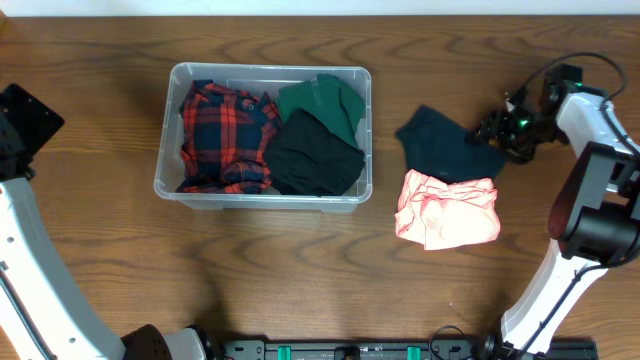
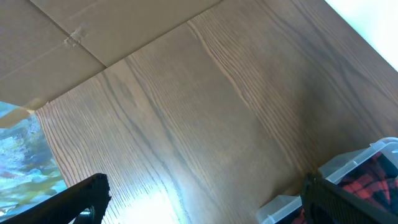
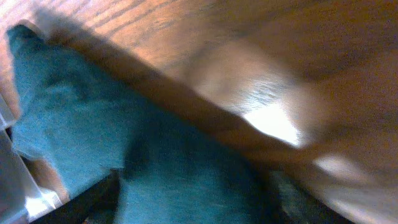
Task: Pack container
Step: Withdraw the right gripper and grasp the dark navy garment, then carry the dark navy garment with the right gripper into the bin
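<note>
The clear container [image 1: 270,70] stands left of centre and holds a red plaid shirt [image 1: 220,135], a green garment [image 1: 325,100] and a black garment [image 1: 315,155]. A dark teal garment [image 1: 445,145] and a pink garment [image 1: 450,210] lie on the table to its right. My right gripper [image 1: 497,130] is low at the teal garment's right edge. In the right wrist view its fingers [image 3: 193,202] are apart with the teal cloth [image 3: 74,118] between them. My left gripper [image 2: 205,202] is open and empty over bare wood left of the container [image 2: 348,165].
The left arm [image 1: 25,120] sits at the table's far left edge. Cardboard [image 2: 93,31] lies beyond the table in the left wrist view. The right arm [image 1: 590,190] runs along the table's right side.
</note>
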Robot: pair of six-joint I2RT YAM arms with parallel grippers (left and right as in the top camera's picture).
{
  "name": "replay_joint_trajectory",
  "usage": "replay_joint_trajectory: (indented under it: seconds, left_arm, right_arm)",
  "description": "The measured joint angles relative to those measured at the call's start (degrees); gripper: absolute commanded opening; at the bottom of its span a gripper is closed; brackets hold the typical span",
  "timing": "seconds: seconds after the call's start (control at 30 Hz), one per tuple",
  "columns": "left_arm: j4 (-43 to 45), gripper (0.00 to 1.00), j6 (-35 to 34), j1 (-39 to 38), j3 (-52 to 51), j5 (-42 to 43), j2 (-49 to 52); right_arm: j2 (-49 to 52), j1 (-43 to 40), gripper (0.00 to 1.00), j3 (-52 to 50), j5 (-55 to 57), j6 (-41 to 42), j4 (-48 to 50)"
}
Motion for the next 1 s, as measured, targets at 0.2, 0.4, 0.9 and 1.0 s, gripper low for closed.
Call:
replay_joint_trajectory:
  seconds: [0.2,0.4,0.9,1.0]
  left_arm:
    - [0.0,0.98,0.0,0.0,0.0,0.0,0.0]
    - [0.0,0.98,0.0,0.0,0.0,0.0,0.0]
    - [0.0,0.98,0.0,0.0,0.0,0.0,0.0]
    - [0.0,0.98,0.0,0.0,0.0,0.0,0.0]
  right_arm:
    - [0.8,1.4,0.01,-0.5,-3.6,-1.1,-1.6]
    - [-3.0,1.5,0.01,-0.8,-3.9,-1.4,-3.1]
    - [-28.5,8.5,0.01,-0.8,-23.8,1.6,14.4]
    - [-28.2,14.6,0.01,-0.8,-25.6,5.2,22.0]
